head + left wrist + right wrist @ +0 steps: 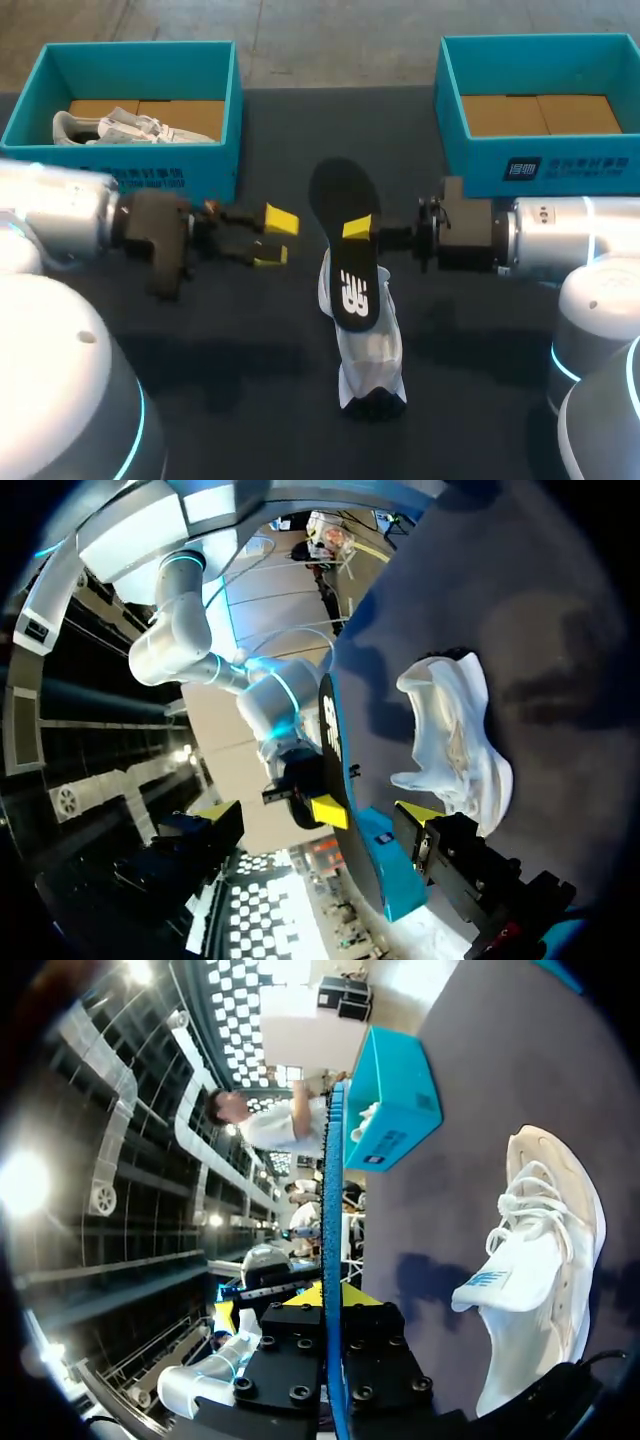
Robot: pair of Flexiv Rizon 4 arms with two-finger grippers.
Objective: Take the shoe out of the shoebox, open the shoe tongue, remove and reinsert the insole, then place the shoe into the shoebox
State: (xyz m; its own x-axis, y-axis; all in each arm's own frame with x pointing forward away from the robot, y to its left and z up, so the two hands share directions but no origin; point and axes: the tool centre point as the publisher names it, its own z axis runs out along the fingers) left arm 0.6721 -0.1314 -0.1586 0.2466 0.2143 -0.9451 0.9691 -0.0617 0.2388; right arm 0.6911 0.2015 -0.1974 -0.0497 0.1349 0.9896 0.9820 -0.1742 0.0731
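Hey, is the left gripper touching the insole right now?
Apart. The head view shows a clear gap between the open left gripper and the insole, which the right gripper holds.

White logo on black insole [350,265]; white print on left shoebox [150,178], right shoebox [560,168] fronts, illegible

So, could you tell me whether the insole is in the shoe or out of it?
Out: the right tool grips the black insole in the air, apart from the white shoe on the table.
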